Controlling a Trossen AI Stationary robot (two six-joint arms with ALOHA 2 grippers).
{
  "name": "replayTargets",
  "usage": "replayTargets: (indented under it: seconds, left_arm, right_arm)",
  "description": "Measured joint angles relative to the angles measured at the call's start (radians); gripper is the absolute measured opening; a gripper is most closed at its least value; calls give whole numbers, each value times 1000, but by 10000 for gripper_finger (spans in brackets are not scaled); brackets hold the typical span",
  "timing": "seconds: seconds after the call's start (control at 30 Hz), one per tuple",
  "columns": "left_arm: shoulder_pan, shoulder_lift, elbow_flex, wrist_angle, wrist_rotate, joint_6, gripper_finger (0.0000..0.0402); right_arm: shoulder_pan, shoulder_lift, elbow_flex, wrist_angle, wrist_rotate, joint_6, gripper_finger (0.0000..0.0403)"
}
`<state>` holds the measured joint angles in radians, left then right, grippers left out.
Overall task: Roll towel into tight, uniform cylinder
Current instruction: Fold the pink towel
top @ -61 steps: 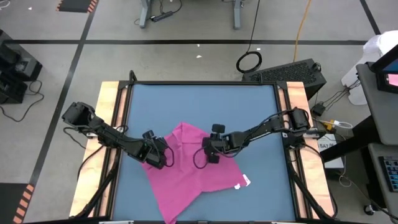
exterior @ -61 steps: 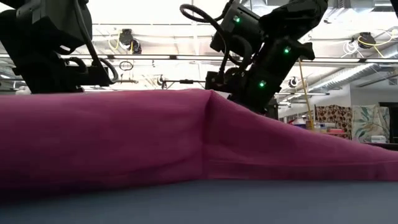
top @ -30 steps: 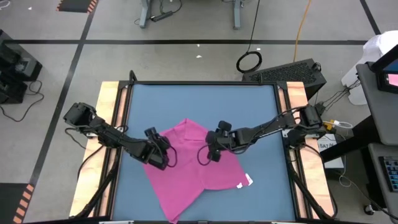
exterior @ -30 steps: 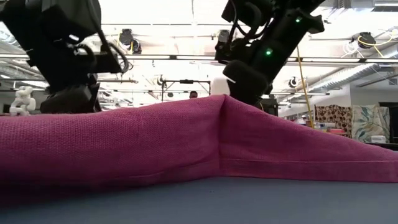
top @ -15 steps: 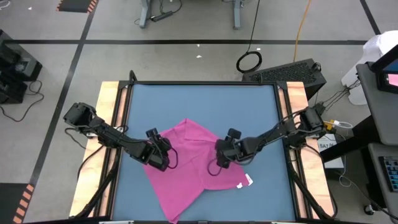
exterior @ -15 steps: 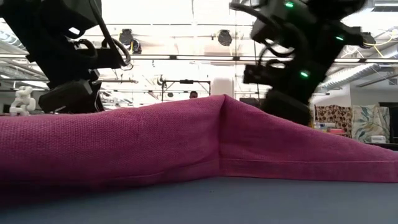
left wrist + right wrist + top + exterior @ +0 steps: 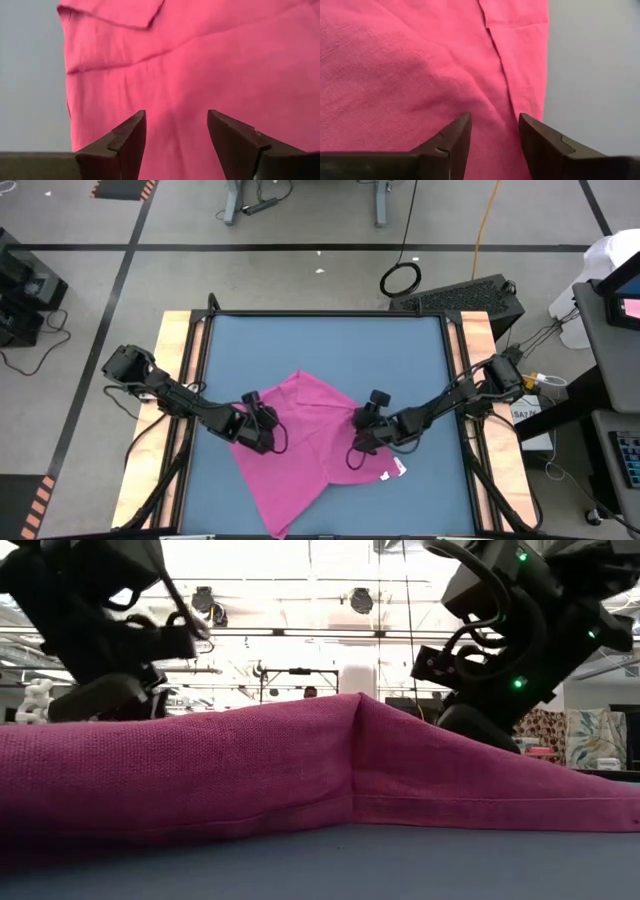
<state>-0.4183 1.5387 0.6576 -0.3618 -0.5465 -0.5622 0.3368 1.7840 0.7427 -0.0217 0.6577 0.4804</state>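
Pink towel (image 7: 305,440) flat beneath both grippers, left (image 7: 176,131), right (image 7: 494,131), fingers parted, empty

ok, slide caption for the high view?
Both open grippers, left and right, over the unrolled pink towel on the blue table.

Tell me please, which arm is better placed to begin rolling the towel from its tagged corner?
Probably the right. The right gripper is open over the towel, close to the white tag; the left gripper sits at the opposite edge.

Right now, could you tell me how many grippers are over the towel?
2. The left gripper is over the towel's left edge, jaws open. The right gripper is over its right part, near the white tag, jaws open.
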Motion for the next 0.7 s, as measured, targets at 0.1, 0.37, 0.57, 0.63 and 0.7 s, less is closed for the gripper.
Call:
replayTargets:
  seconds: [0.1, 0.37, 0.57, 0.63, 0.7]
  left_arm:
    - [0, 0, -35, 15, -1, -1, 216]
    - [-2, -5, -101, 75, -17, -10, 216]
    - [3, -3, -103, 89, -25, 7, 216]
    - [9, -3, -104, 103, -25, 19, 216]
    - [17, -2, -104, 115, -28, 19, 216]
  right_arm:
    - [0, 0, -8, 9, -2, 6, 145]
    - [-2, -48, 76, -285, -68, 65, 136]
    - [-16, -106, 151, -267, 3, 49, 153]
    - [-23, -98, 151, -145, 18, -47, 157]
    - [-46, -77, 151, -40, 17, -139, 159]
